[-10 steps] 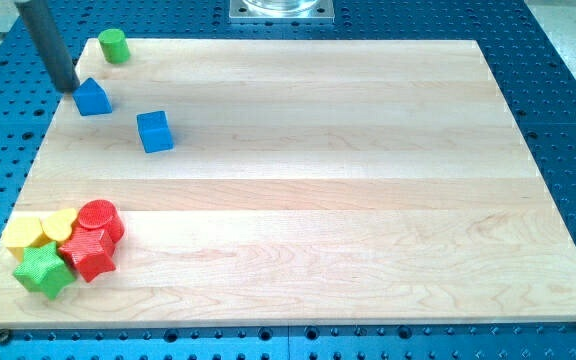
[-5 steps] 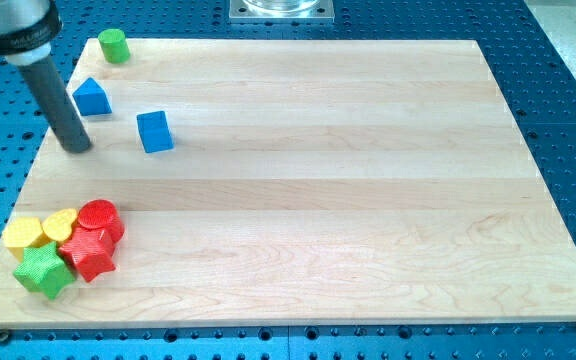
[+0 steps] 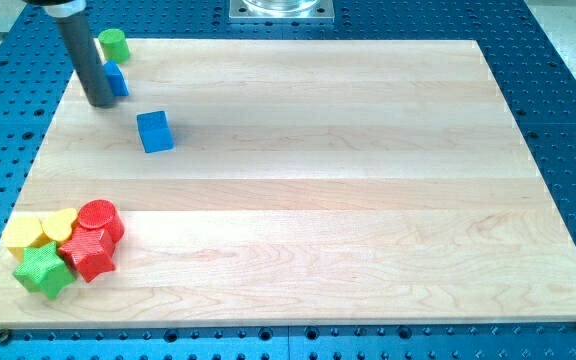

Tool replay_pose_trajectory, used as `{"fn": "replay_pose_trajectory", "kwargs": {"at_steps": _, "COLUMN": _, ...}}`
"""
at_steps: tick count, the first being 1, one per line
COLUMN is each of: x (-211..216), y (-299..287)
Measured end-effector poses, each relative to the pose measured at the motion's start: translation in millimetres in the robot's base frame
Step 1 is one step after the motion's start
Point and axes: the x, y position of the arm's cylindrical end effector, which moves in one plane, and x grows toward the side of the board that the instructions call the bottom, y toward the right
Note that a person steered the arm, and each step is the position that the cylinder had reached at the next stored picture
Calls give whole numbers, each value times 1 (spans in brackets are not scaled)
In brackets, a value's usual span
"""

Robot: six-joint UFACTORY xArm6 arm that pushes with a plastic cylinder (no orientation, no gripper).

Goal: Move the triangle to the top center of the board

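Note:
The blue triangle [image 3: 117, 80] lies near the board's top left corner, partly hidden behind my rod. My tip [image 3: 100, 102] rests on the board just below and left of it, touching or almost touching it. A green cylinder [image 3: 115, 44] stands right above the triangle, close to it. A blue cube [image 3: 155, 131] lies below and to the right of my tip, apart from it.
At the bottom left sits a tight cluster: a yellow block [image 3: 25, 235], a yellow heart [image 3: 60, 226], a red cylinder [image 3: 99, 219], a red star [image 3: 89, 253] and a green star [image 3: 43, 271]. The wooden board [image 3: 318, 200] lies on a blue perforated table.
My tip swung down from the triangle's left, then came back up against its lower left. The triangle has slid up and right toward the green cylinder.

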Motion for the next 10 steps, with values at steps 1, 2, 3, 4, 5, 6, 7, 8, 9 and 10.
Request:
{"fn": "replay_pose_trajectory", "kwargs": {"at_steps": 1, "x": -14, "y": -27}}
{"fn": "replay_pose_trajectory", "kwargs": {"at_steps": 2, "x": -42, "y": -22}}
{"fn": "replay_pose_trajectory", "kwargs": {"at_steps": 3, "x": -46, "y": 62}}
{"fn": "replay_pose_trajectory", "kwargs": {"at_steps": 4, "x": -39, "y": 108}}
{"fn": "replay_pose_trajectory", "kwargs": {"at_steps": 5, "x": -37, "y": 13}}
{"fn": "replay_pose_trajectory", "kwargs": {"at_steps": 6, "x": -8, "y": -4}}
{"fn": "replay_pose_trajectory", "kwargs": {"at_steps": 7, "x": -6, "y": 59}}
{"fn": "replay_pose_trajectory", "kwargs": {"at_steps": 8, "x": -10, "y": 133}}
{"fn": "replay_pose_trajectory", "kwargs": {"at_steps": 9, "x": -12, "y": 174}}
{"fn": "replay_pose_trajectory", "kwargs": {"at_steps": 10, "x": 2, "y": 185}}
